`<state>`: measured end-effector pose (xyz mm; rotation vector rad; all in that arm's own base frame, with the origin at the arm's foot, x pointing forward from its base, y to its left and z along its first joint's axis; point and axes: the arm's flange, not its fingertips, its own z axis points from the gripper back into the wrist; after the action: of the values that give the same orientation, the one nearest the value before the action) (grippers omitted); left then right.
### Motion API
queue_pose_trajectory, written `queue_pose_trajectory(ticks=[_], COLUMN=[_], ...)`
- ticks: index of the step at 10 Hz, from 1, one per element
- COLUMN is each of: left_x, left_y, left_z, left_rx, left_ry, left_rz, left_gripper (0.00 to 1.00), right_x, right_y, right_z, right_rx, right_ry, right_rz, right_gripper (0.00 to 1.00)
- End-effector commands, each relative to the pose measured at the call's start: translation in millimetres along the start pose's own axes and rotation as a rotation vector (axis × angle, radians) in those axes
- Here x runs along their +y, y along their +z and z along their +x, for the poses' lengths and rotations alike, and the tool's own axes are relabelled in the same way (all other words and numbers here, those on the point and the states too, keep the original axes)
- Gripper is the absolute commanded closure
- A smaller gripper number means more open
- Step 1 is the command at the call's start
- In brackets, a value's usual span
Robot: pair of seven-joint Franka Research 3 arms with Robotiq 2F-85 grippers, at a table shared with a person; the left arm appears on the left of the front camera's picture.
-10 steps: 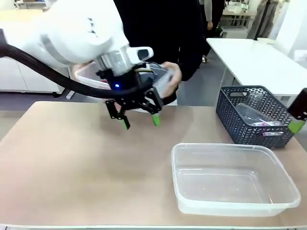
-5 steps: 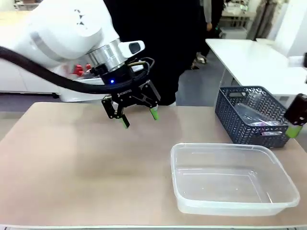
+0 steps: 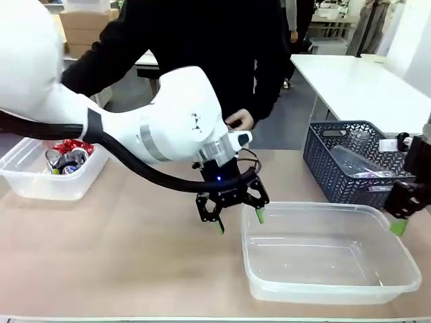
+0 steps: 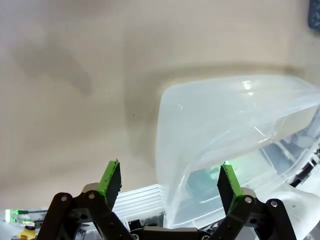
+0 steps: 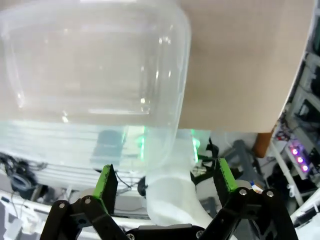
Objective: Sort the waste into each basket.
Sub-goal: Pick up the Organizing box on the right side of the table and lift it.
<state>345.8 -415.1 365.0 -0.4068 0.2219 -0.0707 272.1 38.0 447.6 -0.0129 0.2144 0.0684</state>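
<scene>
Status: L gripper (image 3: 239, 221) has its fingers spread wide w/ nothing btwn them. It hangs low over the table (image 3: 121, 256) at one short end of the empty tub (image 3: 330, 296). In the left wrist view one pad sits outside the tub wall and the other over the tub's inside, so the rim passes btwn the fingers; contact cannot be told.

R gripper (image 3: 401, 217) is likewise spread and empty, at the opposite short end of the same tub. The tub's long axis therefore runs from one gripper to the other.

Waste pos.:
- Cans (image 3: 67, 156) lie in the second tub (image 3: 40, 192), well apart from L gripper on its outer side. L arm is nearer.
- Bottles (image 3: 357, 160) lie in the lattice basket (image 3: 323, 168), just beyond R gripper toward the person. R arm is nearer. Their long axis appears to follow the basket's length, but clear plastic makes this uncertain.

Person's hand (image 3: 237, 121) is beyond L gripper, apart from it.

Judgement: the key relation is bottles just beyond R gripper, w/ the empty tub directly on its near side. A bottle pick probably suits R arm. Hazard: lattice wall close to the fingers.
</scene>
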Motion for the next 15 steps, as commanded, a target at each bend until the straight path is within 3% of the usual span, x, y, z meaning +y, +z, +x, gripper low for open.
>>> queue_pose_trajectory(ticks=[1,2,4,6,9,11,15], left_x=[8,8,-5,-12,-16,-8,-8], left_y=[7,7,-2,-12,-16,-16,-18], left_z=[0,0,-9,-30,-55,-53,-44], left_rx=[-0.009,-0.009,0.015,-0.009,-0.046,-0.079,-0.087], left_ry=[-0.001,-0.001,-0.058,-0.048,-0.066,-0.025,-0.025], left_rz=[-0.023,-0.023,0.007,0.056,0.118,0.117,0.105], left_gripper=[0.0,0.0,0.0,0.0,0.0,0.0,0.0], right_x=[4,4,10,2,-17,-26,-25], right_y=[6,6,-10,-53,-91,-90,-111], right_z=[-12,-12,26,47,37,23,18], right_rx=[0.003,0.003,-0.004,-0.046,0.012,0.078,0.074], right_ry=[0.047,0.047,0.009,-0.042,-0.006,0.06,0.05], right_rz=[-0.011,-0.011,-0.006,0.067,0.084,0.041,0.0], right_gripper=[0.0,0.0,0.0,0.0,0.0,0.0,0.0])
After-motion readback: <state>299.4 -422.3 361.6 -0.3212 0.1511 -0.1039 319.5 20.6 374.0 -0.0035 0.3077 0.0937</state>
